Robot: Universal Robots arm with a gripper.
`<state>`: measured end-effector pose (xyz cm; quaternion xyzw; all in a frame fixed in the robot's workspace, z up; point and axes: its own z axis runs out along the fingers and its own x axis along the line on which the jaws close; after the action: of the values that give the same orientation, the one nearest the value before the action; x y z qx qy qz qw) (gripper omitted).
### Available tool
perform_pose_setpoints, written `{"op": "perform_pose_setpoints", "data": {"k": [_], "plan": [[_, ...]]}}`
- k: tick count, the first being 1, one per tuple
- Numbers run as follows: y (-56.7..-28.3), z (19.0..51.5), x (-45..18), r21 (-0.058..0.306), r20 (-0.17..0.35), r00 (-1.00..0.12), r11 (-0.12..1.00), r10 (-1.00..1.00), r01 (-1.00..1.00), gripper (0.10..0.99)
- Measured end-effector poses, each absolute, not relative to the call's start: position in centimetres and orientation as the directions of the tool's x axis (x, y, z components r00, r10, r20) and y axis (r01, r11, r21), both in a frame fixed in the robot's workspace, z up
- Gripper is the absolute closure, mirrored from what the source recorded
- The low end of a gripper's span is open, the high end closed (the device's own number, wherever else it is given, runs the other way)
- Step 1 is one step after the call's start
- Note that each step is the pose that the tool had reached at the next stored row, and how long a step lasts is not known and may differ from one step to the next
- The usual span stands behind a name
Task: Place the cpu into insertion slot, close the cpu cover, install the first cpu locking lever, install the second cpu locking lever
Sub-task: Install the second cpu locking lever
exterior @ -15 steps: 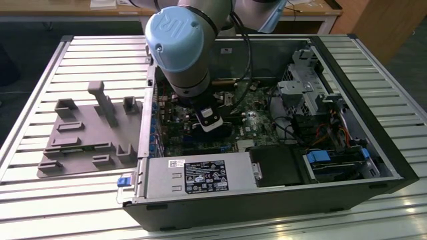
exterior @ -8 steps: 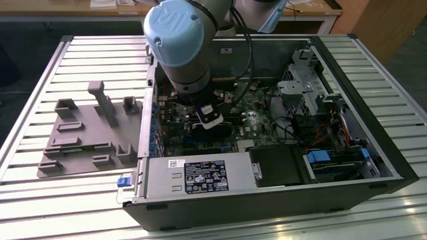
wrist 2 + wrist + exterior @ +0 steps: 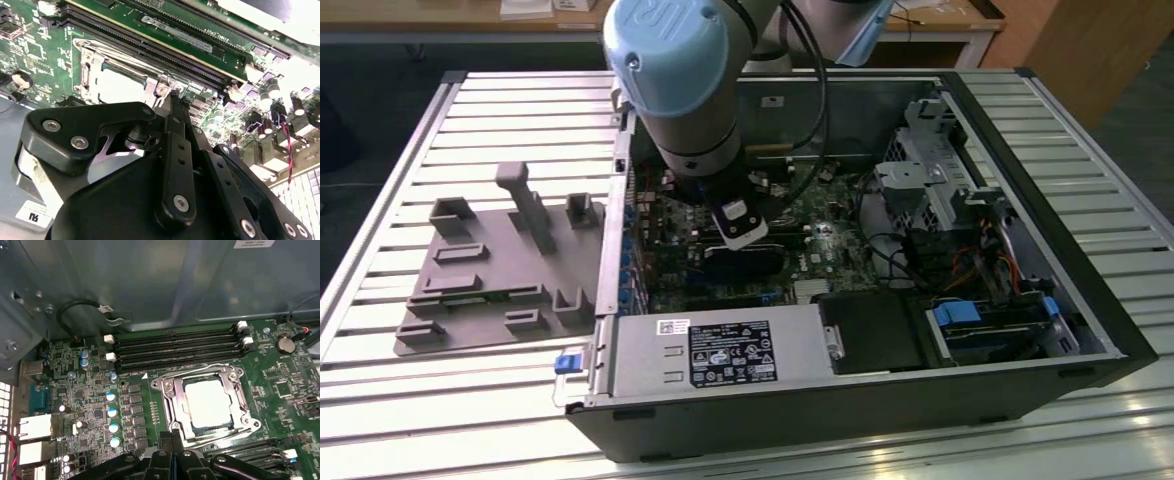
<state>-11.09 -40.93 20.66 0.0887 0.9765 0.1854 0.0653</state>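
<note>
Gripper (image 3: 171, 437) black, jaws together beside silvery square-windowed cpu cover (image 3: 172, 399) over cpu (image 3: 207, 402).

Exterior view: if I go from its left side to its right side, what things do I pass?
Grey plastic holder tray → robot arm reaching into the open computer case → silver drive cage → blue drive latch.

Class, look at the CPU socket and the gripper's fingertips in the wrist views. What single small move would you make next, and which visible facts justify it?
Probably a small push with the gripper against the socket's near edge. In the first wrist view the cpu sits in the socket and the cpu cover lies flat around it, with the fingertips together at the frame's near edge, where a thin locking lever runs. Whether that lever is latched cannot be told.
</note>
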Motion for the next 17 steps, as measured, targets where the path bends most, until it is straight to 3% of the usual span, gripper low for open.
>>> {"op": "perform_pose_setpoints", "data": {"k": [17], "plan": [[-40.9, 20.8, -8.6, 0.321, -0.106, -0.969, 0.93, 0.221, 0.177, 0.984]]}}
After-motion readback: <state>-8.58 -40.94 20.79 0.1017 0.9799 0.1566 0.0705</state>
